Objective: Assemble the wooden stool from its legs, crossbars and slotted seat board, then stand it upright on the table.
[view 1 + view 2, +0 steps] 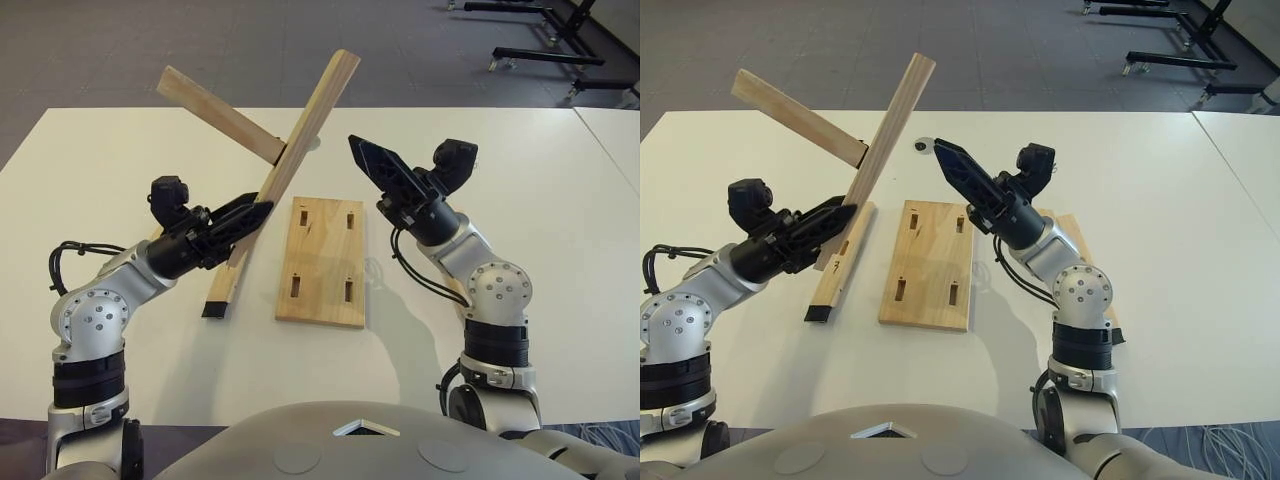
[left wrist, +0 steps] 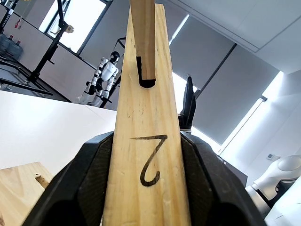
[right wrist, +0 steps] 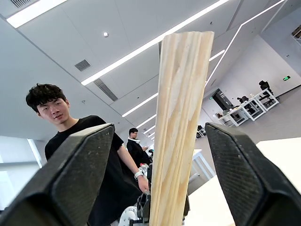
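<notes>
Leg (image 2: 146, 117) marked "2", clamped in left tool (image 1: 258, 212)

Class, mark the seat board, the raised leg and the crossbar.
seat board (image 1: 321, 262), left eye view, centre of its top face.
raised leg (image 1: 318, 110), left eye view, upper half.
crossbar (image 1: 217, 112), left eye view, mid-length.

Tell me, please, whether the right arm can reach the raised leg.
Probably yes: the right claw is open and aimed at the leg with only air between, and the left claw grips it lower down, leaving the upper part free.
</notes>
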